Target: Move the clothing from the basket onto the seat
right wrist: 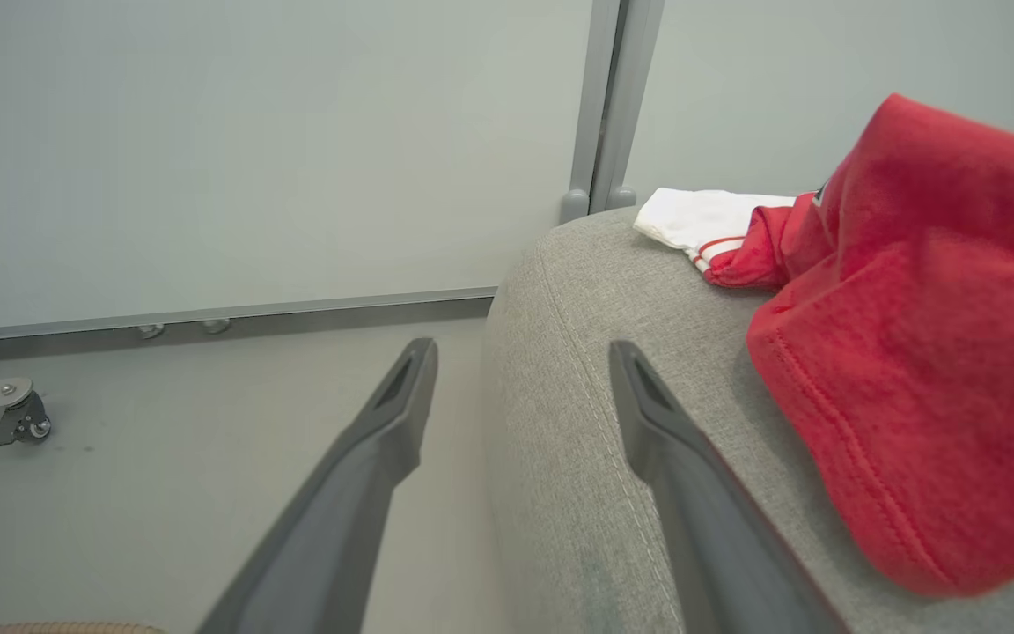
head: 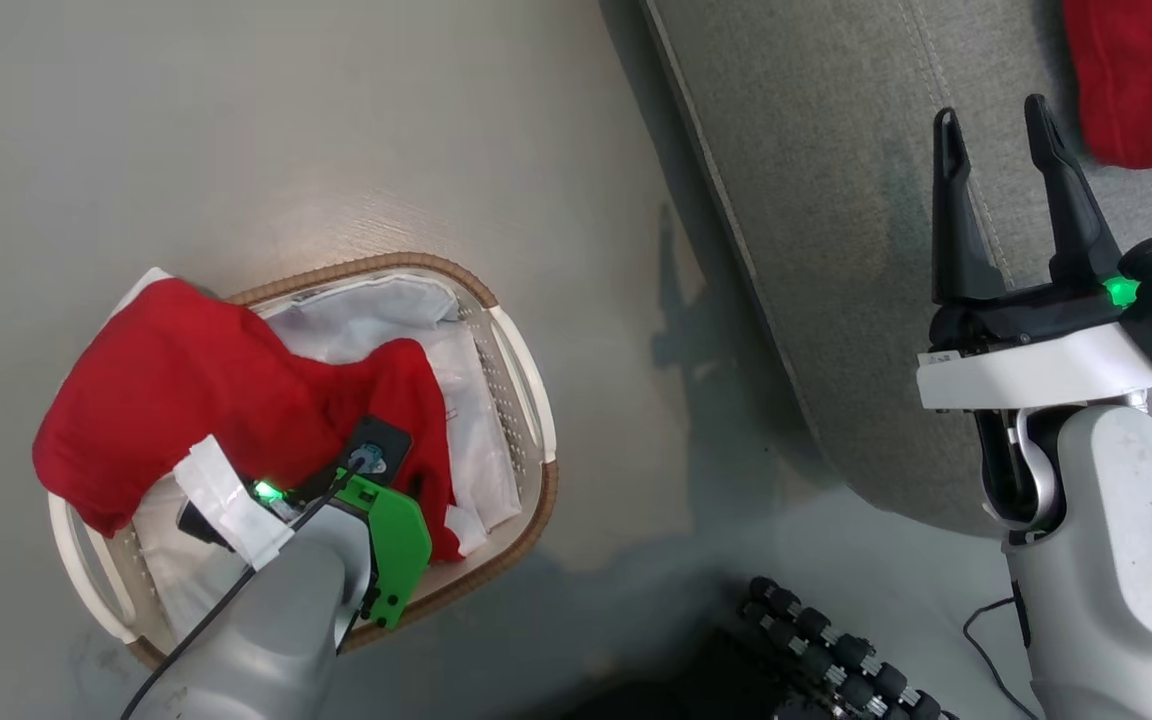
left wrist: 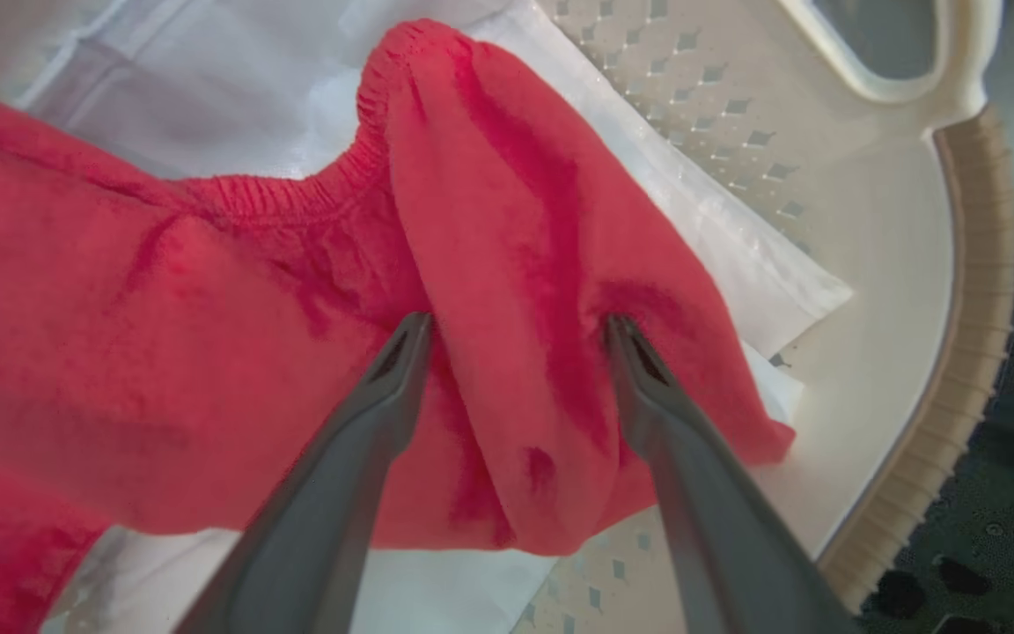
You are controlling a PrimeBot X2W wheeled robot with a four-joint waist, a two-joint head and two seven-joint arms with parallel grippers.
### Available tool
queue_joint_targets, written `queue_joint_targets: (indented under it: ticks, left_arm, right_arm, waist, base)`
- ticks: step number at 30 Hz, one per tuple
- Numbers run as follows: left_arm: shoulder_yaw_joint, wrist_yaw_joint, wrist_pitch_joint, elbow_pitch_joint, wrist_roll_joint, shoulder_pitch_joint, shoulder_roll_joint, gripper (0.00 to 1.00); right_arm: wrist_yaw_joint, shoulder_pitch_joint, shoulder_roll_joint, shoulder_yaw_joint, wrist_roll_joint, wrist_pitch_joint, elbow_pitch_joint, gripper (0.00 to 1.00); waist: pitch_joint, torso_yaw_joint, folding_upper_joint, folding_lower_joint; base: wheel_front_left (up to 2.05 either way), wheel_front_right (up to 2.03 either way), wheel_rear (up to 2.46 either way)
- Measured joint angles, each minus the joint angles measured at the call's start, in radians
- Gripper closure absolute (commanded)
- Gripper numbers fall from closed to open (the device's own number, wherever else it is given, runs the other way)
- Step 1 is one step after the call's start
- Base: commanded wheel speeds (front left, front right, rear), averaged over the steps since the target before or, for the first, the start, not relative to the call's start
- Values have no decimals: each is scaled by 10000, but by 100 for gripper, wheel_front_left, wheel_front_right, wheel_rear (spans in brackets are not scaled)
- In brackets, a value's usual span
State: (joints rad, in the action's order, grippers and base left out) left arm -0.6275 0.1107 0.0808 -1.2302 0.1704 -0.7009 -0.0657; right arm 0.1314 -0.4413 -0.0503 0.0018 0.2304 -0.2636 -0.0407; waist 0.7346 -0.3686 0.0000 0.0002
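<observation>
A red piece of clothing (head: 206, 390) lies in the white basket (head: 526, 400) and spills over its far-left rim. My left arm (head: 286, 600) reaches down into the basket. My left gripper (left wrist: 516, 326) is open, its two fingertips pressed into the red clothing (left wrist: 507, 264) on either side of a raised fold. The white liner (left wrist: 718, 238) lies under the cloth. My right gripper (head: 996, 125) hangs open and empty over the grey seat (head: 836, 200). Another red garment (head: 1146, 80) rests on the seat; in the right wrist view this red garment (right wrist: 929, 308) lies just right of my right gripper (right wrist: 520, 352).
The basket stands on the pale floor (head: 286, 120), left of the seat's edge. My base's black rollers (head: 826, 650) sit near the bottom. A pale wall panel (right wrist: 252, 150), a grey post (right wrist: 604, 106) and a small caster (right wrist: 23, 423) stand beyond the seat's corner.
</observation>
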Motion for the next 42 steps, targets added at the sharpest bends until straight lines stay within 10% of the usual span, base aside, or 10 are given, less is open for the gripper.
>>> queue_joint_targets:
  ticks: [3,4,6,7,25,42]
  left_arm:
    - [42,-12,-176,-132,113,-67,-50,0]
    - [44,-8,-245,-182,146,-68,-44,19]
    - [36,31,-330,-242,228,-67,-38,92]
    - [19,42,-360,-263,245,-66,-36,100]
    - [-1223,182,1329,1003,934,539,42,100]
    - [-2243,199,1503,5129,1012,1045,-2109,100]
  right_arm:
    - [0,-5,4,52,48,0,12,0]
    - [0,-5,4,59,54,0,10,0]
    - [0,-7,4,75,54,0,0,0]
    - [0,-10,6,81,54,0,-12,0]
    - [0,433,17,-119,-591,0,-709,0]
    - [0,2469,21,-558,-1745,0,-1682,0]
  waist:
    - [275,-119,0,0]
    - [346,-155,0,0]
    - [432,-213,0,1]
    - [453,-238,0,1]
    - [-931,216,0,-1]
    - [-4339,1507,0,-3]
  base:
    - [0,0,0]
    - [0,0,0]
    - [0,0,0]
    - [0,0,0]
    - [0,0,0]
    - [0,0,0]
